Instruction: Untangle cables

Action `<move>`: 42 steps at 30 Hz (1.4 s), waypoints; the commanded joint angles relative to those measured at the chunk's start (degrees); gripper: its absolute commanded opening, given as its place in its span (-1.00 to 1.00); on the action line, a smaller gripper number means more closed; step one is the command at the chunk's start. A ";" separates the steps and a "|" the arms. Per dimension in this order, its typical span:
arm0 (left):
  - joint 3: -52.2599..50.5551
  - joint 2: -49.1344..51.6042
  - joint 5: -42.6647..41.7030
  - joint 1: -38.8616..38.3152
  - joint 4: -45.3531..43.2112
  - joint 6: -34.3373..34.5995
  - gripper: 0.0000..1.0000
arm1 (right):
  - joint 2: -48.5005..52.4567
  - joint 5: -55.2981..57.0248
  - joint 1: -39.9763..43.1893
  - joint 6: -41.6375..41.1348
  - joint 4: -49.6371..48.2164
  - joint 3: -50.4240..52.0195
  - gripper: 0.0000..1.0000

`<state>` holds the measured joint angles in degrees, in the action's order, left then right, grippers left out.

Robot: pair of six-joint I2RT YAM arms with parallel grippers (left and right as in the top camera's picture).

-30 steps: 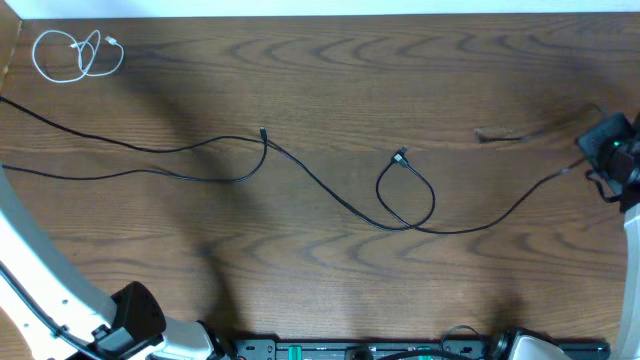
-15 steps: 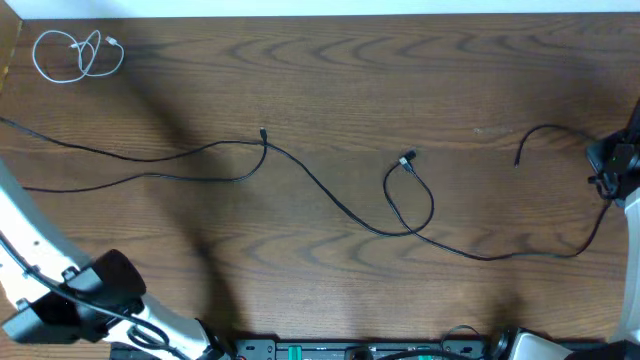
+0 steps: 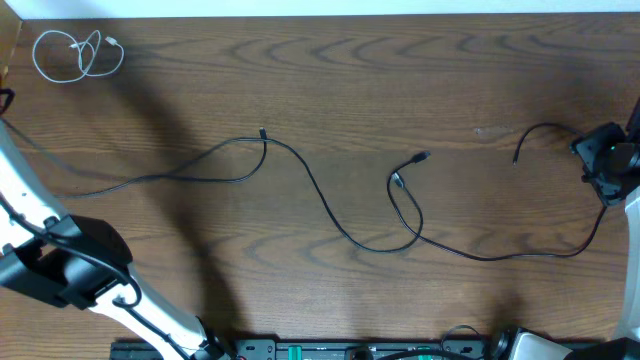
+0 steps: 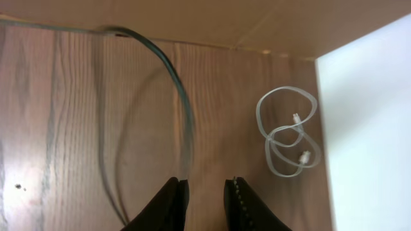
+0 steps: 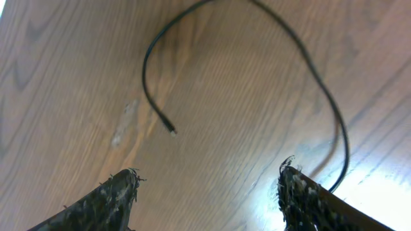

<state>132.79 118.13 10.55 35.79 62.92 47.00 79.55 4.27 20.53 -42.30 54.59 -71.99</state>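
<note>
Black cable (image 5: 144, 76) end on the surface ahead of the wide-apart right pincer (image 5: 209, 174), left pincer (image 4: 205, 185) narrowly apart, blurred cable strand (image 4: 189, 122) reaching one finger, grip unclear

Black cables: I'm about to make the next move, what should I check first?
1. Right gripper open, nothing between its fingers: ok.
2. Left gripper holding a black cable: cannot tell; the cable meets one finger, and there is a gap between the fingers.
3. White cable coiled apart from the black ones: ok.
4. Black cables free of crossings: not ok; two cross each other mid-table.
5. Free plug end near the right gripper in view: ok.
</note>
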 commanded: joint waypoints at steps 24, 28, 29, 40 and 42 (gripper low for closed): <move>-9.11 7.39 -2.19 0.04 4.35 -15.04 0.85 | 0.39 -5.55 -0.39 2.34 -0.11 -0.20 0.35; -14.38 7.39 -2.19 0.46 4.22 -12.26 0.86 | 0.39 -5.57 -0.39 2.78 -0.04 -0.20 0.34; -15.61 7.39 -2.19 0.72 4.07 -10.91 0.86 | 0.39 -5.55 -0.39 2.80 -0.02 -0.20 0.34; -28.65 7.45 -4.26 2.97 -6.71 -8.59 0.86 | 0.39 -5.55 -0.39 3.61 0.04 -0.15 0.31; -31.23 7.48 -7.28 2.99 -9.75 -8.61 0.86 | 0.39 -5.55 -0.39 3.61 0.04 -0.15 0.31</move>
<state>104.97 125.14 6.90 38.92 55.68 37.63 79.57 -1.21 20.49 -39.62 54.59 -71.99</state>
